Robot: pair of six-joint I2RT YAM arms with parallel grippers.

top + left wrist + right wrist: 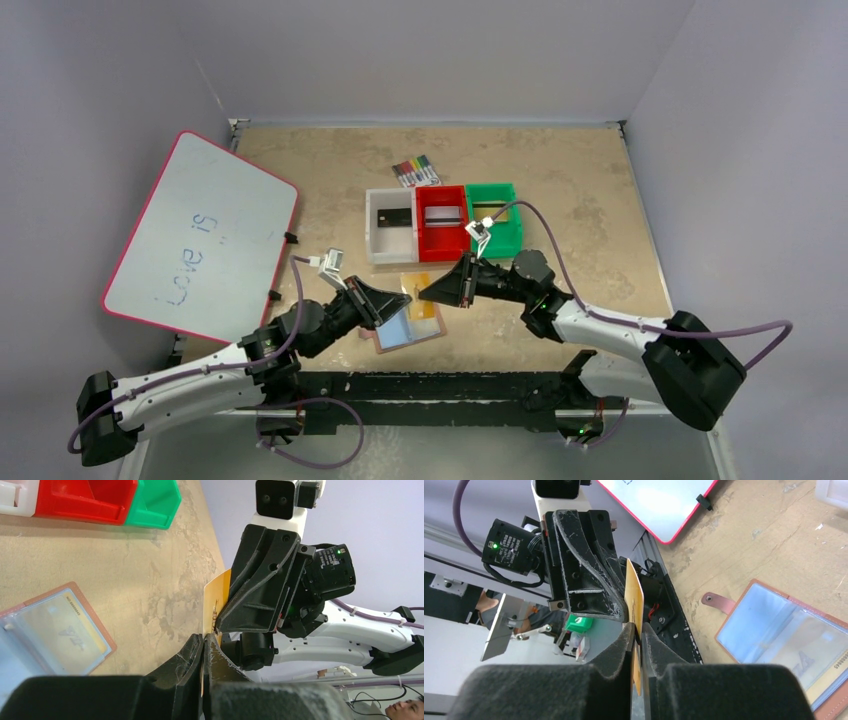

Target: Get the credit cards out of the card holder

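A gold credit card is held flat in the air between my two grippers, and it also shows in the right wrist view. My left gripper is shut on its left edge. My right gripper is shut on the opposite edge. The two grippers meet tip to tip, left and right, just above the card holder. The tan card holder lies open on the table, with another gold card in one clear pocket. A black card lies in the white bin and a grey card in the red bin.
White bin, red bin and green bin stand in a row behind the grippers. A pack of coloured markers lies behind them. A red-rimmed whiteboard leans at the left.
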